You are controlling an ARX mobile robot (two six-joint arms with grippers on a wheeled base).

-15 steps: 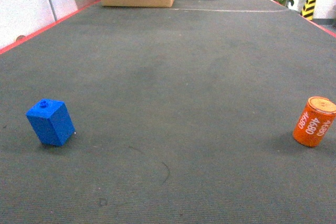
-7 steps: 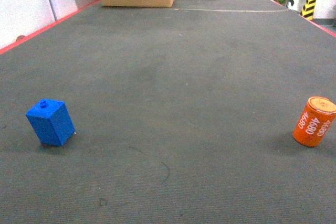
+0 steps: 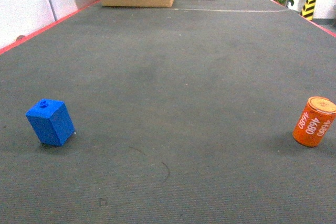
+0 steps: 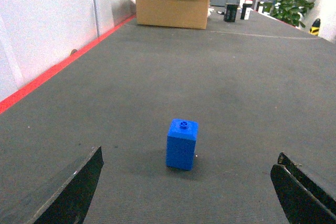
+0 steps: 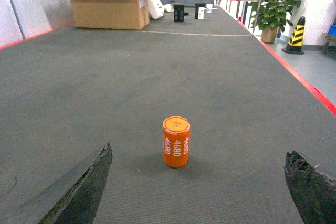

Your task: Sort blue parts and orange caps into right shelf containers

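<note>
Jaws on both arms stand wide apart and empty: the left gripper (image 4: 189, 192) frames the blue part (image 4: 182, 144) and the right gripper (image 5: 197, 192) frames the orange cap (image 5: 176, 141), each piece upright on the grey floor (image 3: 173, 77). We find nothing shifted in the head view over the last second, so we judge sorting not yet begun. Only the wrist views show the jaws; no view shows the shelf containers.
</note>
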